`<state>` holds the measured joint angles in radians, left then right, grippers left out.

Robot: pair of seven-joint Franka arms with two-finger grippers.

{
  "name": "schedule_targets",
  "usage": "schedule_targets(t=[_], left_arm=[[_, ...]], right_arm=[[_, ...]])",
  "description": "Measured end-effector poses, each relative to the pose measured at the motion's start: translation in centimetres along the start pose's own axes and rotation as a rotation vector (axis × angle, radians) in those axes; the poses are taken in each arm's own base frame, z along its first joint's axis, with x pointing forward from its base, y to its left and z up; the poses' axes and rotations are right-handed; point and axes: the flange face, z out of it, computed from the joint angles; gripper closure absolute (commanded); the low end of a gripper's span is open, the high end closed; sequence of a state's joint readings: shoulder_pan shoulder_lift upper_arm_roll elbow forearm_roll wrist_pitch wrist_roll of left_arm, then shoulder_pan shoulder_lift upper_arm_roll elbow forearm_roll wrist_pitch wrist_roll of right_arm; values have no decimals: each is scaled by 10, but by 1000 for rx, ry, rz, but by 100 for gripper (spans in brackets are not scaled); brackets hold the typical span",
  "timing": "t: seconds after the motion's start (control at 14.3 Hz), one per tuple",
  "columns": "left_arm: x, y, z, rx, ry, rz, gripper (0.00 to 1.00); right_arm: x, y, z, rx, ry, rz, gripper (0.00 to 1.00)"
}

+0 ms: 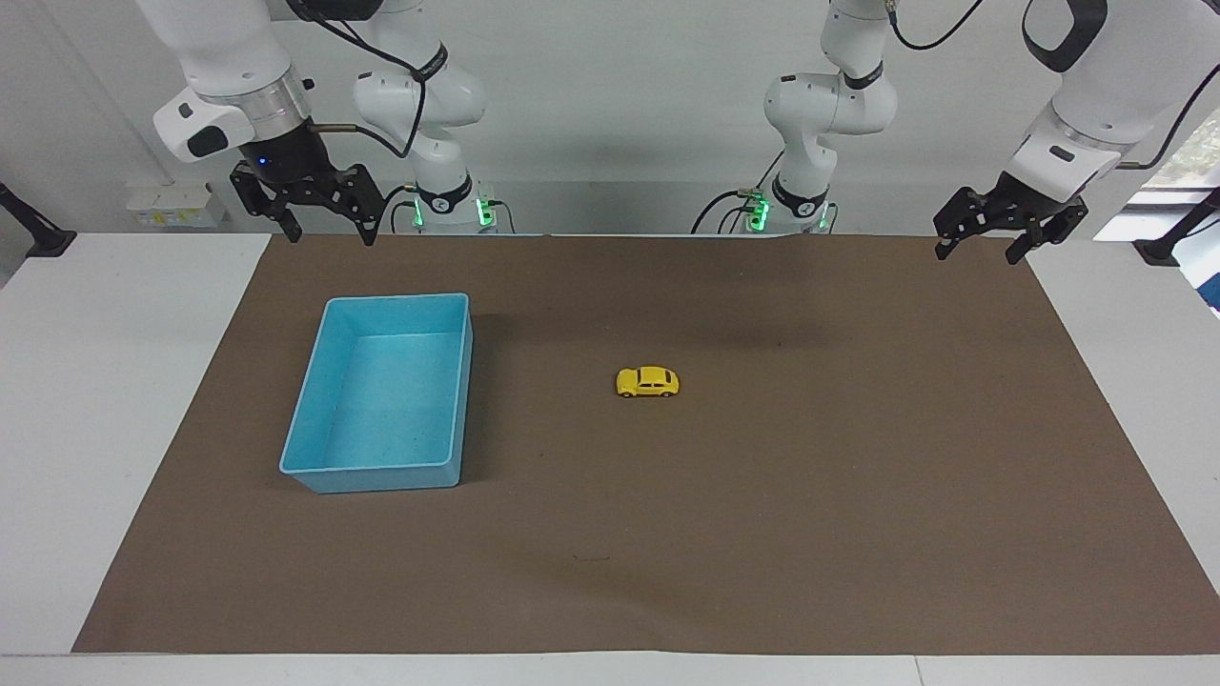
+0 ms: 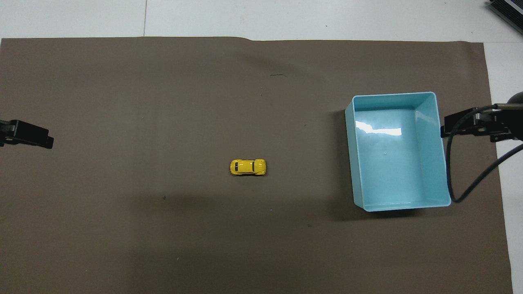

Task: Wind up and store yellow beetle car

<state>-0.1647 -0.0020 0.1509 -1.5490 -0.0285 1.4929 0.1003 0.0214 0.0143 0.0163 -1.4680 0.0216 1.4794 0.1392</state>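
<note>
Car: the tiny bright yellow beetle car (image 1: 647, 382) (image 2: 248, 167) with dark windows and small black wheels sits on its wheels near the middle of the mat, lying lengthwise along the table, untouched by either arm
Tray: the light-blue rectangular plastic tray (image 1: 465, 381) (image 2: 356, 155) stands on the mat toward the right arm's end of the table, well apart from the car, with nothing inside it
Mat: a brown sheet of paper-like material (image 1: 858, 495) (image 2: 122, 102) covers most of the white table (image 1: 86, 381) (image 2: 286, 20); both the car and the tray rest on it
Left gripper: the left gripper (image 1: 986, 250) (image 2: 28, 136) hangs in the air over the mat's edge at the left arm's end, its black fingers spread apart, holding nothing
Right gripper: the right gripper (image 1: 329, 231) (image 2: 474, 126) hangs in the air over the mat's edge just past the tray's long side farther from the car, fingers spread wide, holding nothing
Arms: both wait raised, well away from the car
</note>
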Motion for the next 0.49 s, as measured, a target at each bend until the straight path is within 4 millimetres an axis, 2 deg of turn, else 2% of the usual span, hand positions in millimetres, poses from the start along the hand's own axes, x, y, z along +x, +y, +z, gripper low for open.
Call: schedule_targets(t=[0.28, 0.49], left_arm=[[-7, -4, 2, -5, -7, -7, 0], [-8, 0, 3, -5, -6, 1, 0]], right_arm=[[0, 0, 0, 0, 0, 0, 0], [0, 0, 0, 0, 0, 0, 0]])
